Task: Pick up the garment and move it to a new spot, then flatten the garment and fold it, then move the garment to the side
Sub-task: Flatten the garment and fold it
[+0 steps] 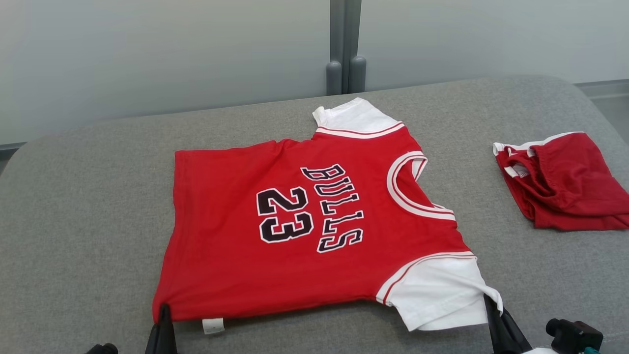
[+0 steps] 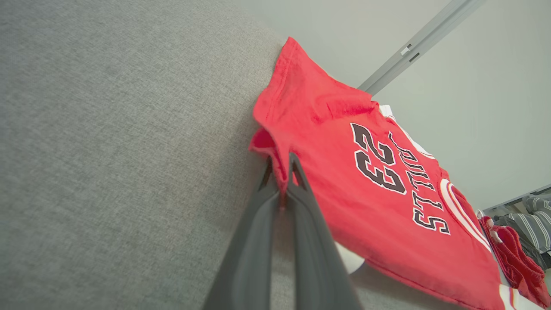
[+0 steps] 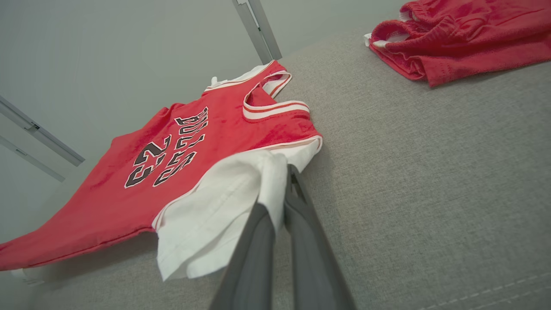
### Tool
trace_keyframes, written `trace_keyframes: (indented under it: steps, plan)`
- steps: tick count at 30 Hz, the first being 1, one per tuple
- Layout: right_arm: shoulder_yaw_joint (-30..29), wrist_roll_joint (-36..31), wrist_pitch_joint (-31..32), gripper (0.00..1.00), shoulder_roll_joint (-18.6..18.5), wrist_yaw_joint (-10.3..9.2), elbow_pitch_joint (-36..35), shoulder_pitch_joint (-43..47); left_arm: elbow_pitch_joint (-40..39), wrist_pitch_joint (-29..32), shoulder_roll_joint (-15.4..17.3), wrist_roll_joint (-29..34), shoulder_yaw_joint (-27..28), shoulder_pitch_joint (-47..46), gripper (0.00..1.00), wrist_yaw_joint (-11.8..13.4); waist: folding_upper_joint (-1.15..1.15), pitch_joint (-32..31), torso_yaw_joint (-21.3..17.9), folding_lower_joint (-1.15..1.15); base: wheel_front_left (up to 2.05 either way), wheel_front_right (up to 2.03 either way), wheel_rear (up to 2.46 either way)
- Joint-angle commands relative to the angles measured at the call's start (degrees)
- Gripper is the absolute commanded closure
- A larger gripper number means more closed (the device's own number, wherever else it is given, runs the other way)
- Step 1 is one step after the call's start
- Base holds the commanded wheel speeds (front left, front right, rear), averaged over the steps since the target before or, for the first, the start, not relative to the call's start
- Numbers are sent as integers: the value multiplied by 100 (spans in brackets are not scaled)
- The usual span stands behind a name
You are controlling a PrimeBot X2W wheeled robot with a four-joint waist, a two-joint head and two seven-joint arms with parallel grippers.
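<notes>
A red jersey [image 1: 295, 231] is lying spread on the grey surface [image 1: 73, 196] with its "BULLS 23" print facing up. Its neck is pointing to the robot's right and its hem to the left. Red shorts [image 1: 565, 187] are lying crumpled well apart from it, near the surface's right end. A grey post [image 1: 345, 49] is standing against the pale wall behind the far edge. A small white label [image 1: 213, 325] is poking out beneath the jersey's near hem corner. In the left wrist view, a striped cloth [image 2: 536, 224] is showing beyond the shorts.

The left fingers [image 1: 164, 329] are sticking up from the bottom edge of the head view and pinching the near hem corner. They are closed narrow on the red cloth, which is bunching between them. The right fingers [image 1: 496, 324] are doing the same at the near white sleeve, clamped on its edge with the cloth draping over one finger. Both pairs are slanting low over the surface, pointing away from the robot. The jersey's near edge is riding a little off the surface between them, casting a shadow beneath. A dark block [image 1: 575, 334] on the right wrist is showing at the lower right corner.
</notes>
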Motion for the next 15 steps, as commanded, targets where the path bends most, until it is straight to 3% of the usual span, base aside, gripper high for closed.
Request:
trace_keyframes:
  steps: [1,15]
  plan:
    - [-7,-51,-39,100,-4,0,110,-83,61,-20,16,-84,19,-143,100,-17,0,-19,16,0,0,0,0]
    - [19,37,-168,100,-6,0,586,-656,629,-31,7,-239,-300,-827,100,-41,0,14,16,0,0,0,0]
